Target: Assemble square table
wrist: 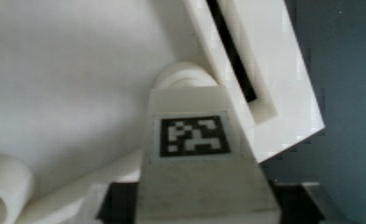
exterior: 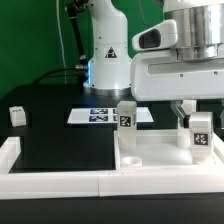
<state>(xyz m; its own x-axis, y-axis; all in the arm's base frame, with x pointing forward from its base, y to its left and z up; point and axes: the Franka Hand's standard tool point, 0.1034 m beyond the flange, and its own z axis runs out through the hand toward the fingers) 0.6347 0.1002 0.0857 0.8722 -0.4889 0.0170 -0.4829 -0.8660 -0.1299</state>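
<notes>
At the exterior view's right, a leg [exterior: 200,133] is between the tool's [exterior: 199,119] tips.

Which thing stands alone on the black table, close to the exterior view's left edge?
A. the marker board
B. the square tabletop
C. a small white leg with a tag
C: a small white leg with a dark tag stands there alone; the tabletop lies toward that view's right, the marker board near the middle.
</notes>
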